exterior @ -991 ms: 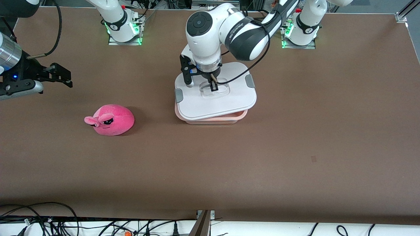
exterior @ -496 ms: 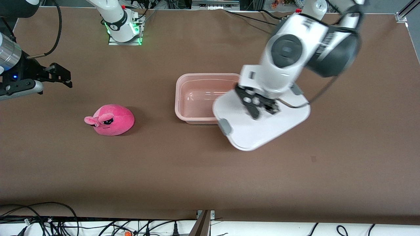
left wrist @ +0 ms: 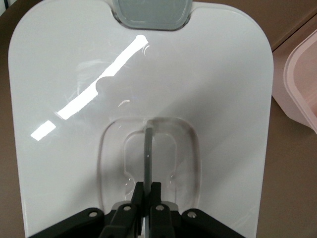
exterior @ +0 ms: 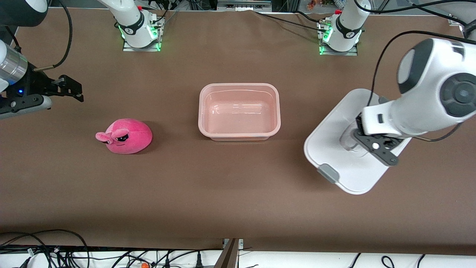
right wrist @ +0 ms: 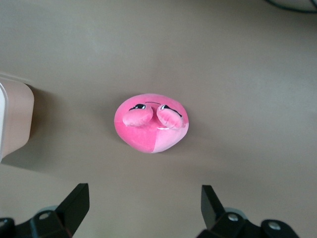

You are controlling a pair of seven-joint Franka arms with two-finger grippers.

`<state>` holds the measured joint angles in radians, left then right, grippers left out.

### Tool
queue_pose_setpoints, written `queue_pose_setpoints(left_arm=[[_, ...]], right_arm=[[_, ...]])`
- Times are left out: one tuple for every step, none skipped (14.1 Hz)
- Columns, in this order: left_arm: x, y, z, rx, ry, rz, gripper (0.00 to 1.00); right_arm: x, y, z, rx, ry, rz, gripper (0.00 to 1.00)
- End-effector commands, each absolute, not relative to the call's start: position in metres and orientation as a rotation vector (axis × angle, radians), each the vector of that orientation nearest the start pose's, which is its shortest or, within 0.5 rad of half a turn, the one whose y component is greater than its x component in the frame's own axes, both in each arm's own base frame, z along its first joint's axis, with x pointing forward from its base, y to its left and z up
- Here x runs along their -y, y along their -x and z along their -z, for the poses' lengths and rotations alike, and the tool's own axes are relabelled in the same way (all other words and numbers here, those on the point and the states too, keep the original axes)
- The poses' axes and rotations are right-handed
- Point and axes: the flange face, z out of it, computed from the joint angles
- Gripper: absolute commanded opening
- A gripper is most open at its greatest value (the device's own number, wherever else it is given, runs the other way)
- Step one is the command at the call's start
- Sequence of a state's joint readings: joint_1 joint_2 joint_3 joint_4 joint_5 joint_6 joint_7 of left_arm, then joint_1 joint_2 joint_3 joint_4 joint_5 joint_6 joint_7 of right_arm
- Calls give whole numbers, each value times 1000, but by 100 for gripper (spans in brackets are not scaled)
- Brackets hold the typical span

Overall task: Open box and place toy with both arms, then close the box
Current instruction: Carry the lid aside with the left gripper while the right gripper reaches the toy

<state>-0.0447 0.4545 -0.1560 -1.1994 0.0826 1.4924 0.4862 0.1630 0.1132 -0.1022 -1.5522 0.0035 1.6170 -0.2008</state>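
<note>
Brown table [exterior: 238, 193], cables [exterior: 55, 253] along edge

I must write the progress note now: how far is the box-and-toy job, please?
Done: the box is open and has nothing in it. In hand: the left gripper, shut on the lid, holds it toward the left arm's end of the table. Left: the toy lies on the table; the right gripper is open above it. Closing comes last.
</note>
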Motion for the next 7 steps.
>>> queue_pose_setpoints(left_arm=[[63, -655, -542, -972, 3009, -237, 0], [58, -652, -541, -981, 3006, -271, 0], [54, -650, -543, -986, 2999, -287, 0], [52, -648, -547, -983, 2993, -282, 0], [49, -648, -546, -994, 2993, -288, 0], [44, -648, -543, -1014, 2996, -298, 0], [32, -648, -541, -1029, 3000, -304, 0]], right_arm=[[-34, -610, -522, 433, 3120, -194, 100], [-33, -614, -509, 438, 3117, -231, 100], [-32, -616, -500, 429, 3119, -250, 100], [-33, -618, -493, 421, 3118, -262, 100], [-32, -621, -482, 409, 3112, -256, 100], [-32, -621, -467, 402, 3111, -228, 100], [-32, -620, -450, 397, 3112, -194, 100]])
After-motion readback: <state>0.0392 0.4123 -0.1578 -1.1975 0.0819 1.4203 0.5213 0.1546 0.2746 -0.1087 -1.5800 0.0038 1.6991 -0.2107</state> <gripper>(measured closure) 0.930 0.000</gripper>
